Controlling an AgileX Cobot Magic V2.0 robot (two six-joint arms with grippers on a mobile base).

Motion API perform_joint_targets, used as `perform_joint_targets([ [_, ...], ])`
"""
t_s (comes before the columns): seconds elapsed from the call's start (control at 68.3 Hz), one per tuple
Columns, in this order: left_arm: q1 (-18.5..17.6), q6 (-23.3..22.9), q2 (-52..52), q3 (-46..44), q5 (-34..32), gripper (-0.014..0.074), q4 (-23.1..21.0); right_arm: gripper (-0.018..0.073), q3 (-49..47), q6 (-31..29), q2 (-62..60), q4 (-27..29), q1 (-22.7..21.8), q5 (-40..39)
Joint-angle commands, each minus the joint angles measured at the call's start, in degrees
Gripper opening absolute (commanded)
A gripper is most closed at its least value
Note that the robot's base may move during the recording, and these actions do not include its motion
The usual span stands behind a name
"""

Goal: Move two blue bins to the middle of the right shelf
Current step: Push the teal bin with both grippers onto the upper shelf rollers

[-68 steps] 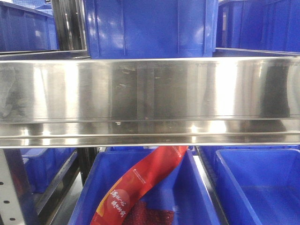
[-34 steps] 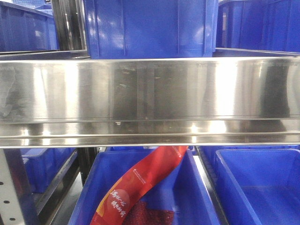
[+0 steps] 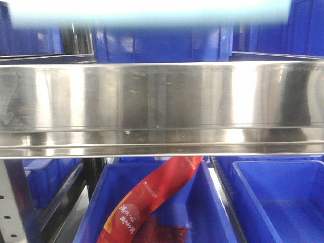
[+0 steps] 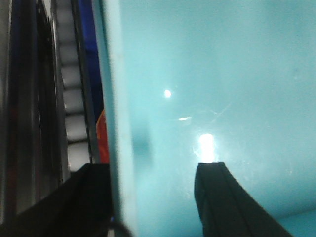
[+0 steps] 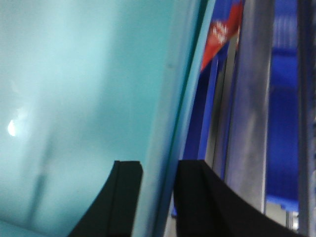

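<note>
Steel rack, middle tier: wide brushed-metal front rail (image 3: 162, 96) spanning the whole front view, shiny, with a thinner lip beneath it. Pale blue bin (image 3: 152, 12): seen as a blurred light band across the top edge of the front view, above the rail and in front of the dark blue bins (image 3: 162, 43) standing on that tier (only one pale bin can be made out). The same bin's smooth wall (image 4: 212, 89) fills most of the left wrist view and its wall with thickened rim (image 5: 74, 98) fills the right wrist view. Lower tier: dark blue bin (image 3: 212, 212) holding a red printed packet (image 3: 152, 200) propped diagonally, and just beside it to the right a second dark blue bin (image 3: 283, 202). Left fingers (image 4: 153, 197): one black finger either side of the bin wall, wide apart, not closed on it. Right fingers (image 5: 158, 197): likewise straddling the rim, gripping it.
</note>
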Motion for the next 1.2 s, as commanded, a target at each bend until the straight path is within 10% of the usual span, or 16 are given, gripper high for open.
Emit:
perform_joint_targets([
  [0.0, 0.0, 2.3, -1.4, 3.6, -4.4, -0.0111, 0.3, -0.0155, 3.5, -0.4, -0.5, -3.5, -0.8, -7.3],
  [0.293, 0.0, 2.9, -1.4, 9.5, -8.5, -0.0051, 0.3, -0.0109, 9.5, -0.4, -0.5, -3.5, -0.8, -11.7],
  [0.615, 0.0, 2.9, -1.5, 9.5, -8.6, 0.0473, 0.3, 0.0580, 9.5, -0.4, -1.2, -3.5, -0.8, -11.7],
  [0.747, 0.0, 2.9, -2.7, 9.2, -8.6, 0.0615, 0.3, 0.0547, 9.5, -0.4, -3.4, -3.5, -0.8, -12.8],
  [0.981, 0.0, 2.9, -10.6, 9.2, -9.8, 0.0606, 0.6, 0.0434, 9.5, -0.4, -10.6, -3.5, -0.8, -15.1],
  [1.186, 0.0, 2.9, -20.2, 9.2, -9.5, 0.0353, 4.7, 0.0158, 10.0, -0.4, -17.5, -4.2, -0.8, -13.2],
])
